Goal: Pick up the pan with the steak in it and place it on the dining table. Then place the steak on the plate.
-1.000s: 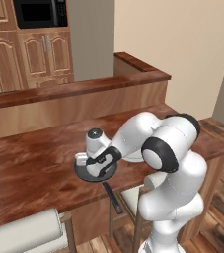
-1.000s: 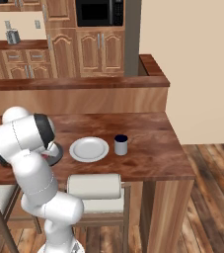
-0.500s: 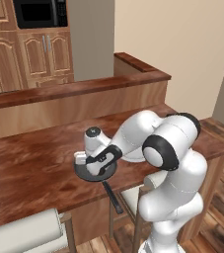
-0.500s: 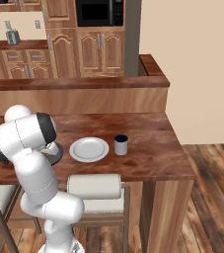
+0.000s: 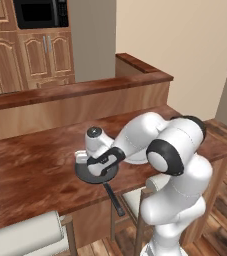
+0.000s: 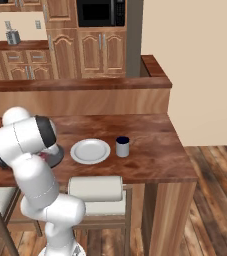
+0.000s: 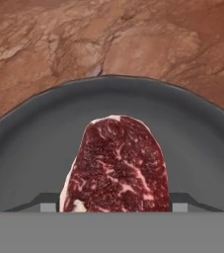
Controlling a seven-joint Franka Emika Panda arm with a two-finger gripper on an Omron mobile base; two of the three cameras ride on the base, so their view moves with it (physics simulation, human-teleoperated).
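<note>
Hand view puts the steak [image 7: 117, 165] directly ahead of my jaws, lying flat in the pan [image 7: 29, 148], which sits on the dining table [image 7: 49, 39]. My gripper [image 7: 115, 201] has one fingertip at each side of the meat; I cannot tell whether they press it or stand clear. Left base view shows the gripper [image 5: 101, 165] low over the pan [image 5: 96, 174], handle pointing toward the robot. Beyond the pan, the plate [image 6: 90, 150] lies beside a light grey cup [image 6: 122, 146].
</note>
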